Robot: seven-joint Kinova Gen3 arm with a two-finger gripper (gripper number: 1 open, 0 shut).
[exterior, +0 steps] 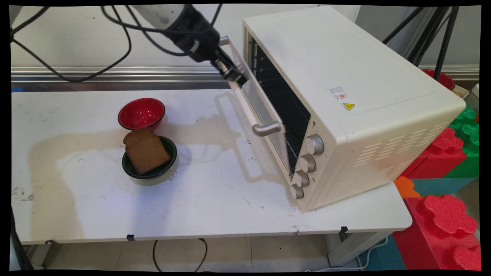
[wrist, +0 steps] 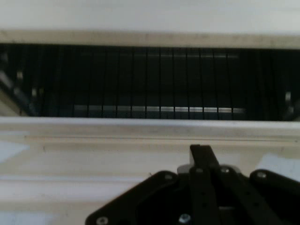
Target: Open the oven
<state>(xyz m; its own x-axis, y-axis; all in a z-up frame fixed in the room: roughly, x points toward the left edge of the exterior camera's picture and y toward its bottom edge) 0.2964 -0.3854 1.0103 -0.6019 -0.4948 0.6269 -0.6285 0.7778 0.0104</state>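
Right now my hand (exterior: 232, 73) is up at the top edge of the oven (exterior: 345, 103) door (exterior: 264, 115), touching it near the middle of the handle (exterior: 251, 97). It is clenched. The door hangs partly open, and straight ahead of my hand I see the dark rack (wrist: 154, 110) inside. Well below my hand, on the table (exterior: 215, 207), a toast (exterior: 145, 150) leans in a dark bowl (exterior: 150, 163), with a red bowl (exterior: 141, 113) just behind it.
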